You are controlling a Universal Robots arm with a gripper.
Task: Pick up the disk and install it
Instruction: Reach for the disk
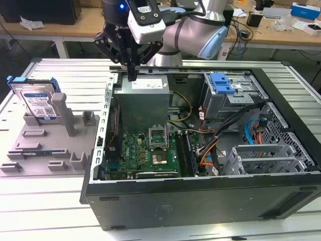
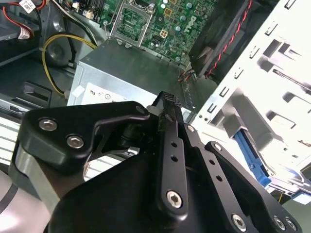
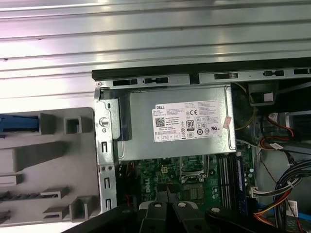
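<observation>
One arm at work over an open computer case (image 1: 200,198). Hovers with gripper (image 1: 132,75) clenched tight on nothing, jaws tip-down just above the grey power supply (image 1: 143,100). Shows the disk (image 1: 37,100) well apart from the jaws, off to the exterior view's left of them, standing on edge in a grey holder (image 1: 47,150) outside the case wall, on the ribbed table (image 1: 50,211).

Your slatted aluminium table (image 1: 50,201) spreads across the foreground, its ribs catching bright, even light. Behind it runs a wooden workbench (image 1: 85,22) on white legs (image 1: 62,47), strewn at the exterior view's right with cables (image 1: 243,30) and a blue-and-white box (image 1: 305,10). Dark floor (image 1: 35,47) shows beneath.
</observation>
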